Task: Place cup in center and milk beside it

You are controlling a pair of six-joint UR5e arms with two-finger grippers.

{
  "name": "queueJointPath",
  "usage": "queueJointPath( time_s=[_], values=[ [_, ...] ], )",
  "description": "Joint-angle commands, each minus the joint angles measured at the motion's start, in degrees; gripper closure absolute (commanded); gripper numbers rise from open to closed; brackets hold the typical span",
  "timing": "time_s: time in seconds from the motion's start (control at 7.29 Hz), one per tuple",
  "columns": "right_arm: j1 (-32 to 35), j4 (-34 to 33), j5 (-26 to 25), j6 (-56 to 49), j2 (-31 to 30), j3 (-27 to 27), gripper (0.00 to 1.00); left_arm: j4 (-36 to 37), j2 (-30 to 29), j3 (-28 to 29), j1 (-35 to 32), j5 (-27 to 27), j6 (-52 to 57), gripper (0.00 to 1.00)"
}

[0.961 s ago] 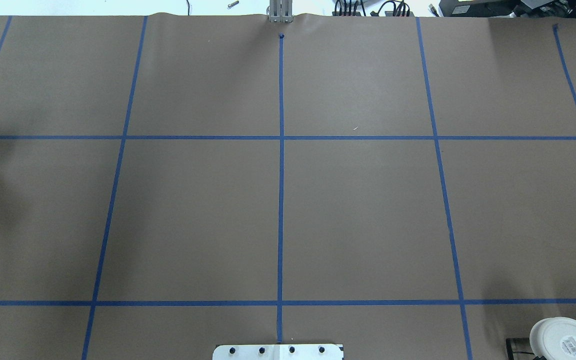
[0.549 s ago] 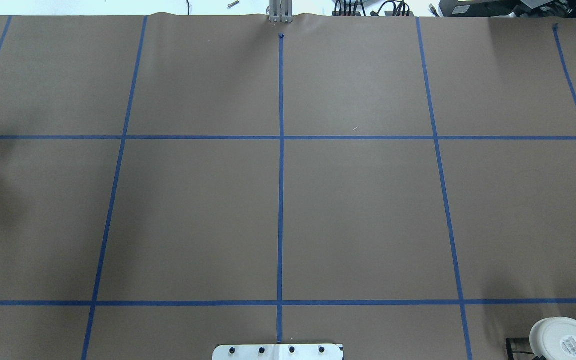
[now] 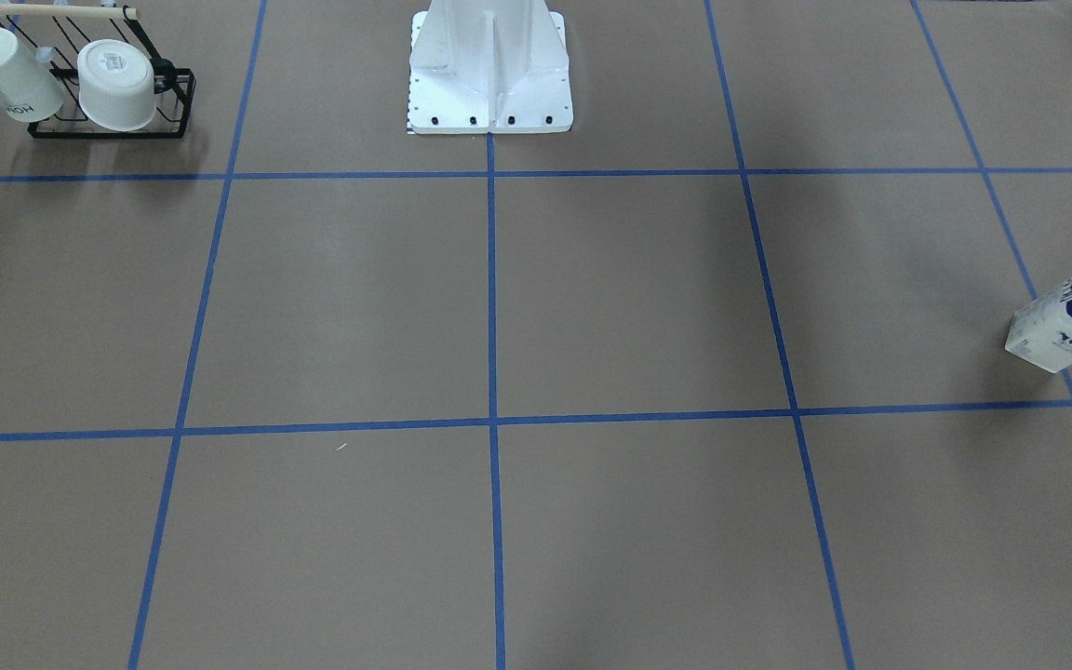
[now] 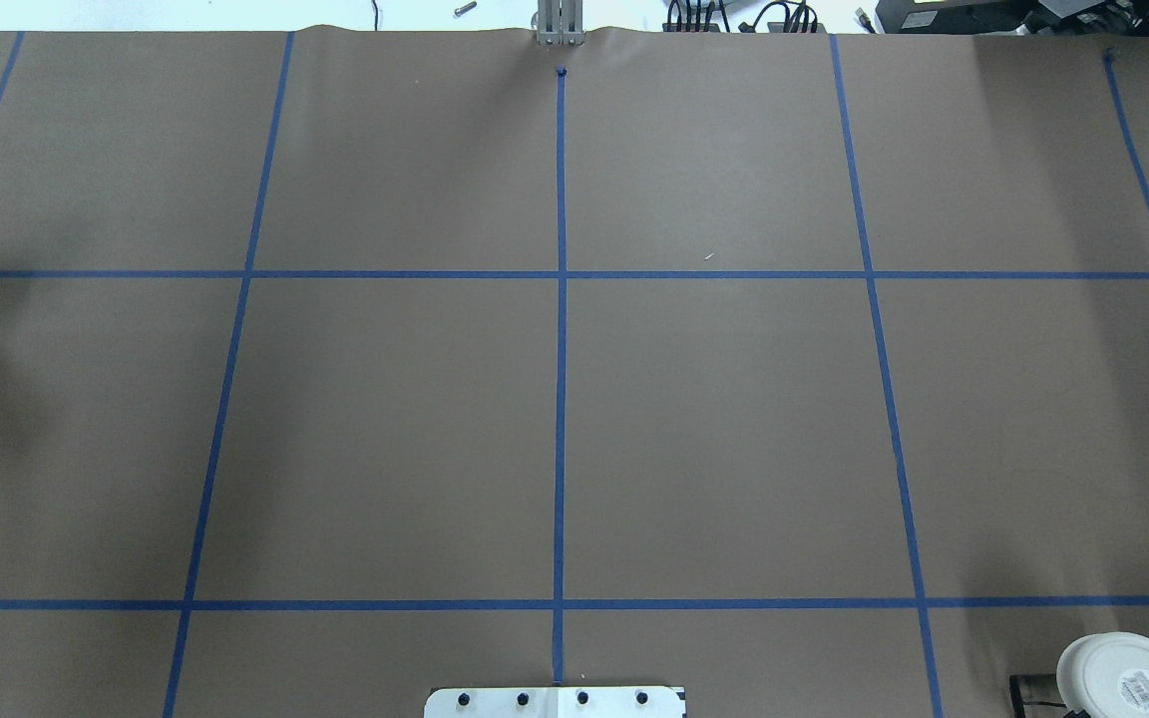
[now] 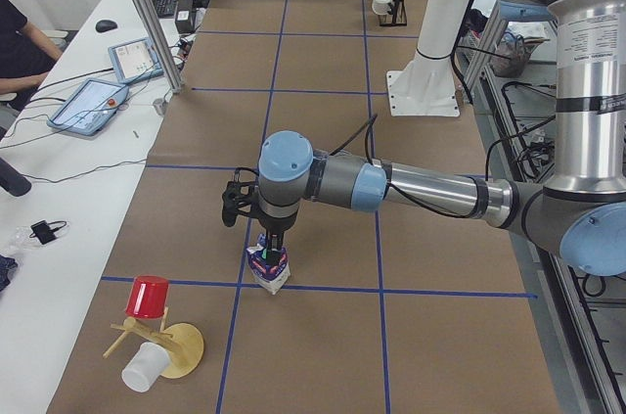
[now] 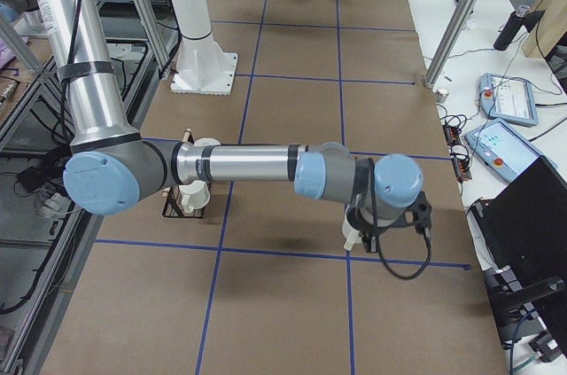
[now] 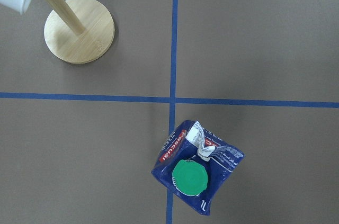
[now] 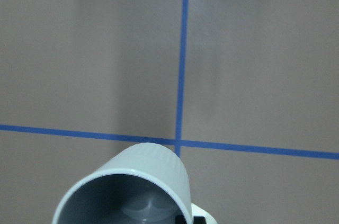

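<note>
The milk (image 7: 197,173), a navy and white carton with a green cap, stands upright on a blue tape crossing. It also shows at the right edge of the front view (image 3: 1071,321) and in the left side view (image 5: 267,267). My left gripper (image 5: 270,241) hangs right above its top; I cannot tell if it is open or shut. The cup (image 8: 130,192), plain white with a grey inside, fills the bottom of the right wrist view. In the right side view the cup (image 6: 352,235) sits at my right gripper (image 6: 368,231), which is closed on it.
A black rack (image 3: 113,126) with two other white mugs stands near the robot base (image 3: 489,65). A wooden mug tree (image 7: 79,29) with a red cup (image 5: 149,297) stands near the milk. Blue tape lines grid the brown table.
</note>
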Motion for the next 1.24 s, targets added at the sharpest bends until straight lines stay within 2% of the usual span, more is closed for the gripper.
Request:
queueJointPath(
  time_s=[0.0, 0.27, 0.41, 0.55, 0.69, 0.96, 1.1],
  values=[
    [-11.3, -4.5, 0.5, 26.3, 9.2, 10.0, 1.0, 0.1, 0.0, 0.1, 0.0, 0.0, 0.1, 0.01],
    [-22.2, -3.9, -1.5, 49.9, 16.8, 12.2, 1.0, 0.2, 0.2, 0.7, 0.0, 0.0, 0.0, 0.01],
    [-29.5, -2.5, -6.7, 64.1, 22.1, 11.5, 1.0, 0.2, 0.2, 1.0, 0.1, 0.0, 0.0, 0.01],
    [-37.0, 5.0, -13.0, 74.8, 23.0, 10.6, 1.0, 0.1, 0.2, 1.3, 0.1, 0.0, 0.0, 0.01],
    [-42.1, 12.3, -16.8, 83.5, 23.9, 7.0, 1.0, 0.2, 0.2, 1.6, 0.2, 0.0, 0.0, 0.01],
    [-46.5, 17.1, -20.9, 88.1, 30.3, -3.8, 1.0, 0.0, 0.2, 1.8, 0.2, 0.0, 0.0, 0.01],
    [-47.5, 19.1, -21.1, 88.1, 30.9, -5.5, 1.0, 0.0, 0.2, 1.9, 0.2, 0.0, 0.0, 0.01]
  ],
)
